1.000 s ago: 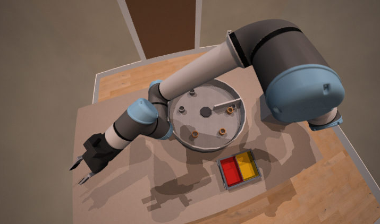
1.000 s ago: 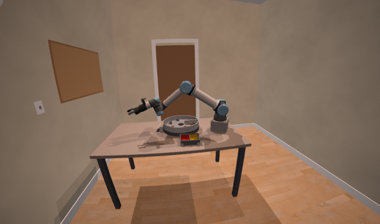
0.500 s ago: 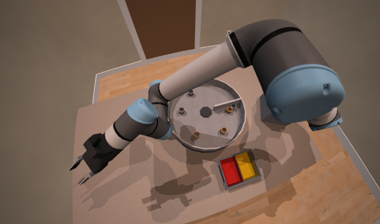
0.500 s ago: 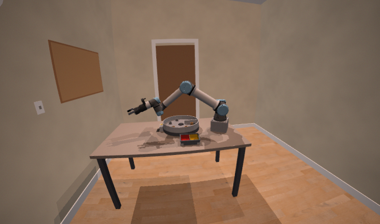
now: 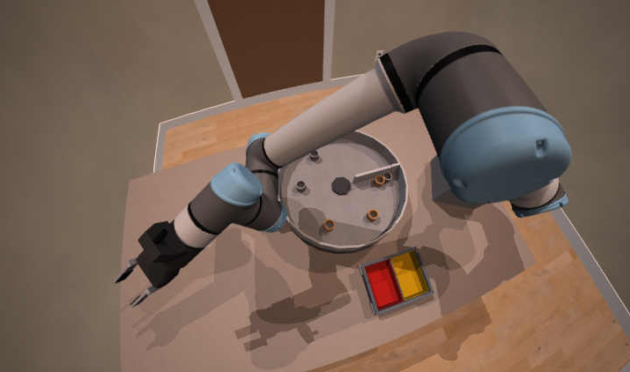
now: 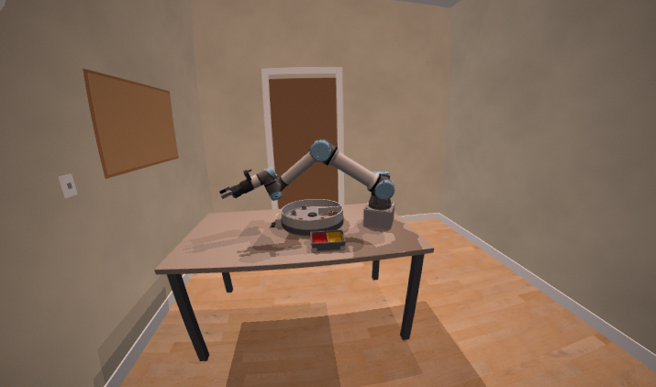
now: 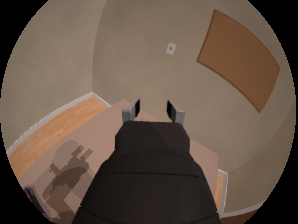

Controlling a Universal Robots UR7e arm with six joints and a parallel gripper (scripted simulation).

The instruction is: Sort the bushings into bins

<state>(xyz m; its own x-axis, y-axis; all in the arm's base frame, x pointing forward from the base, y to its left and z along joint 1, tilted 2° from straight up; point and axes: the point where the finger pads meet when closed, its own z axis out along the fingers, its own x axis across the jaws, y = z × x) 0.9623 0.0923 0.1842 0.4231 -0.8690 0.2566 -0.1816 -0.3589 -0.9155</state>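
Note:
My gripper (image 5: 124, 293) (image 6: 221, 194) (image 7: 153, 105) is open and empty, high beyond the turntable at the table's left end. The round walled turntable (image 6: 312, 224) carries three bronze bushings and three visible steel ones. One bronze bushing (image 5: 379, 184) is close beside a steel bushing (image 5: 389, 179) near the straight bar. Another bronze bushing (image 5: 373, 219) is at lower right and a third bronze bushing (image 5: 329, 229) at lower left. A steel bushing (image 5: 300, 189) is at left, another steel bushing (image 5: 314, 159) at upper left. The red bin (image 5: 382, 286) (image 6: 319, 237) and yellow bin (image 5: 410, 276) (image 6: 335, 237) show no bushings.
A straight light bar (image 5: 376, 172) runs from near the dark hub (image 5: 340, 186) to the turntable's wall. My forearm crosses above the turntable's upper left edge and hides part of it. The two bins sit side by side in a grey tray in front of the turntable.

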